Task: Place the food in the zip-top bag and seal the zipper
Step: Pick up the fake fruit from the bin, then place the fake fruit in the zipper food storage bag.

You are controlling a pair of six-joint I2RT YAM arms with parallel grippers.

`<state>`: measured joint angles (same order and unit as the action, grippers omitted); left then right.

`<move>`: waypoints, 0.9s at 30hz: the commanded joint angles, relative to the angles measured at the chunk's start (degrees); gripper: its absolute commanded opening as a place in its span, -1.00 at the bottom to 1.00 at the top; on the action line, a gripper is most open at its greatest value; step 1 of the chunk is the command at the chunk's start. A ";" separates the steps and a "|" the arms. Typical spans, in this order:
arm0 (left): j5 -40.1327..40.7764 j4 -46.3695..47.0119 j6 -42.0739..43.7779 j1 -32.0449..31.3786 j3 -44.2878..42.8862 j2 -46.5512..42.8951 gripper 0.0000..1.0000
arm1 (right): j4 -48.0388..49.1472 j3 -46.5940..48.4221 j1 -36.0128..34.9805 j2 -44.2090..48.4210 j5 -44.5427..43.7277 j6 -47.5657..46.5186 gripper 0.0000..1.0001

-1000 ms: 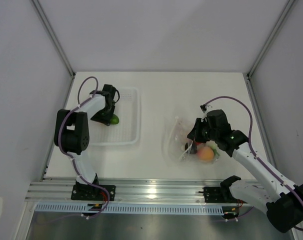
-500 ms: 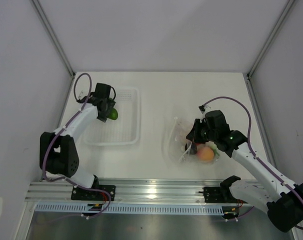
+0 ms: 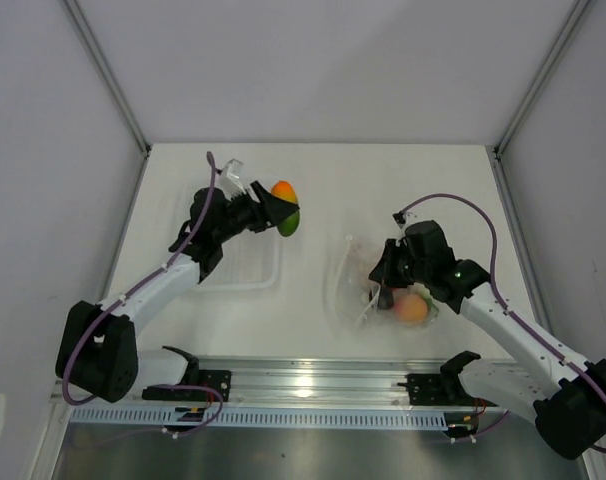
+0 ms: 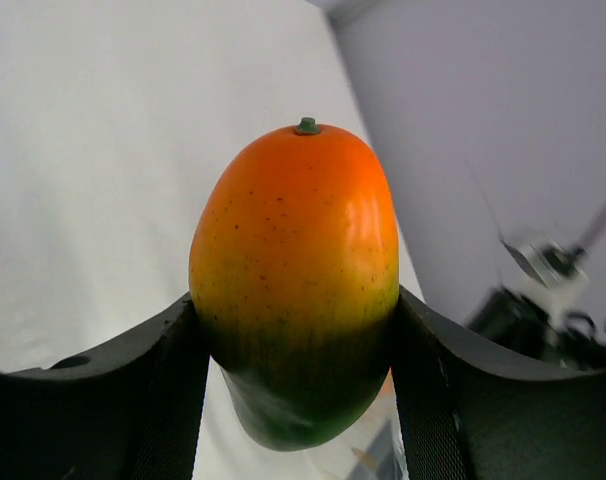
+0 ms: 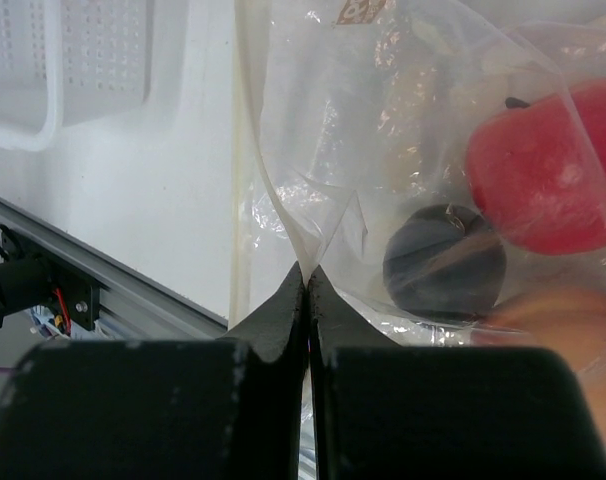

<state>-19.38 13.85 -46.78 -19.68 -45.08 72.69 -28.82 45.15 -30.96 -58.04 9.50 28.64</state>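
Our left tool (image 3: 271,208) grips the mango (image 3: 287,205) tight, w/ the bag (image 3: 345,290) to its lower right, pinched by our right tool (image 5: 306,280).

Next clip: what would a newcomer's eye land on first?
The orange-and-green mango clamped in the left gripper, at the white tray's right edge, stands out first. On the right, the right gripper pinches the clear bag, which holds a red fruit, a dark fruit and an orange peach.
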 commanded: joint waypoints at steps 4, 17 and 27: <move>-20.34 20.42 6.27 -9.13 0.08 3.33 -0.99 | 1.40 2.75 -1.03 0.29 -0.79 1.06 -1.00; -23.52 37.40 1.43 -18.55 5.79 10.02 -0.99 | -2.03 6.79 -1.12 1.62 -2.38 0.27 -1.00; -20.62 37.04 0.82 -22.41 5.08 12.92 -0.99 | -2.91 8.20 -1.21 2.23 -2.73 0.36 -1.00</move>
<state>-40.82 46.59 -45.87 -41.19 -39.22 85.32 -31.92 50.52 -31.90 -57.28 7.77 28.88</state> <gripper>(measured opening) 0.649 0.003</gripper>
